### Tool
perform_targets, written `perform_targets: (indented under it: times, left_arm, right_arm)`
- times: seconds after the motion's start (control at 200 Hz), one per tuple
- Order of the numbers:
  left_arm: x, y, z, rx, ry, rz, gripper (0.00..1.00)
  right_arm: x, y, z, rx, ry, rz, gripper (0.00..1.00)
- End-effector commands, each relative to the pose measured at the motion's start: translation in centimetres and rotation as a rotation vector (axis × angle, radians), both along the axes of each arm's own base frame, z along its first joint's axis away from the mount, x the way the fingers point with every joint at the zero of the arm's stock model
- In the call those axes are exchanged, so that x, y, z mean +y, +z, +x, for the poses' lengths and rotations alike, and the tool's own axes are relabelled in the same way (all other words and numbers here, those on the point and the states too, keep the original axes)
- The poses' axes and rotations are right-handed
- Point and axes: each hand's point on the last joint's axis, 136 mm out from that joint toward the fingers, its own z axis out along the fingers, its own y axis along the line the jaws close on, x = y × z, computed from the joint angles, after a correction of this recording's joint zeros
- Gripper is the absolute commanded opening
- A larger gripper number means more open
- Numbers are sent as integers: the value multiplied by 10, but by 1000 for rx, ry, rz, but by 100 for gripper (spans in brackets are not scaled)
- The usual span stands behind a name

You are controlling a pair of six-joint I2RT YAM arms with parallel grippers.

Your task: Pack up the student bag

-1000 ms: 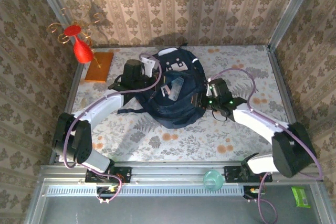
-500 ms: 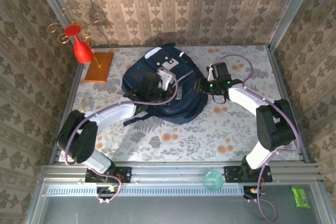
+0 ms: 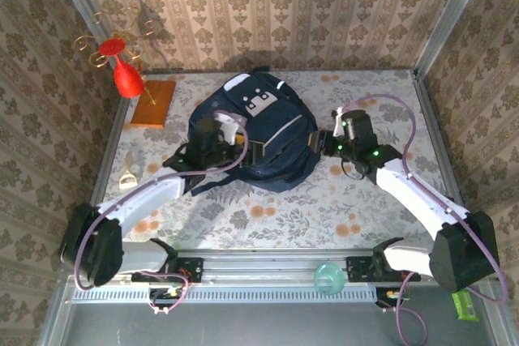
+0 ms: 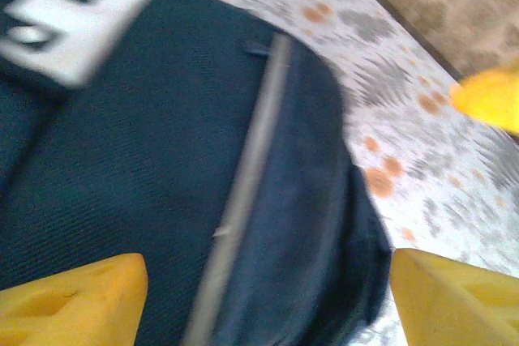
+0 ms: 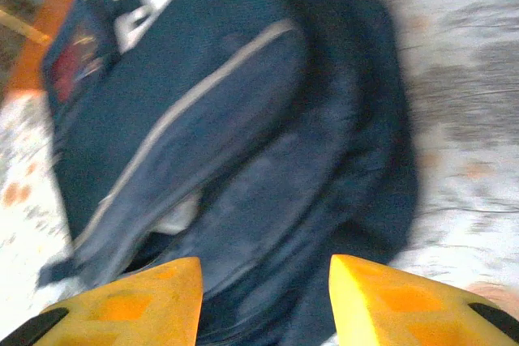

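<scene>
The bag (image 3: pixel 276 139), dark navy, lies flat near the middle of the floral table (image 3: pixel 268 216). Its grey-white patch (image 3: pixel 261 104) points toward the far wall, and a black strap (image 3: pixel 207 182) runs off its near-left edge. The left gripper (image 4: pixel 268 265) hangs over the bag's left half. Its yellow fingers (image 4: pixel 73 301) stand wide apart with nothing between them; below lies the navy fabric, crossed by a pale stripe (image 4: pixel 243 192). The right gripper (image 5: pixel 266 269) sits at the bag's right edge with its jaws partly apart and nothing held, though the right wrist view is blurred. At the table's far-left corner stands a red vase (image 3: pixel 126 77), with an orange board (image 3: pixel 154 101) just beside it. A teal cup (image 3: pixel 328 277) rests on the rail between the arm bases.
</scene>
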Motion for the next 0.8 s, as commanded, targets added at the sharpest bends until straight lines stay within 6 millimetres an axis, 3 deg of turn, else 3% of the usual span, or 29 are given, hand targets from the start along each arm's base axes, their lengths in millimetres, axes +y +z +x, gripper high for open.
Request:
perform_targets:
  times: [0.0,0.11,0.205,0.34,0.485,0.795]
  left_arm:
    - [43,-24,19,114,227,-52,80]
    - [57,-42,31,246,282,-126,79]
    - [47,-49,36,299,248,-155,78]
    - [38,-57,46,335,223,-150,74]
    - [29,-59,52,343,192,-164,67]
    - [10,-72,60,366,126,-156,53]
  right_arm:
    - [60,7,-17,-43,185,72,47]
    - [118,9,-26,-52,317,95,45]
    - [138,-13,-16,1,319,89,40]
    - [133,-50,-1,66,258,23,36]
    - [117,-76,8,123,201,8,34]
    - [91,-90,14,156,160,-17,33]
